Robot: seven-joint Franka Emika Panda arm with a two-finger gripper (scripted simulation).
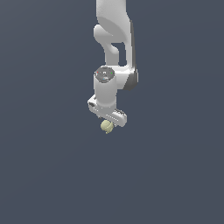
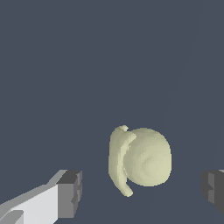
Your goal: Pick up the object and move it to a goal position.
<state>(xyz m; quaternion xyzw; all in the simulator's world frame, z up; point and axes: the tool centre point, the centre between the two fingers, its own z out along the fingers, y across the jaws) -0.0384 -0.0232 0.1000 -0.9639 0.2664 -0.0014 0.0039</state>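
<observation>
Claw [image 2: 140, 188] spread wide, gripping nothing, pads clear of the ball [image 2: 142, 158] sitting between and just beyond them; probably light, round, apt to roll, so best pinched across its widest middle.

The white arm [image 1: 114, 48] hangs straight down, its wrist vertical and the claw [image 1: 107, 124] pointing downward. In the wrist view the claw's two grey fingertips [image 2: 70, 194] stand wide apart, with clear gaps on their inner sides, touching nothing.
</observation>
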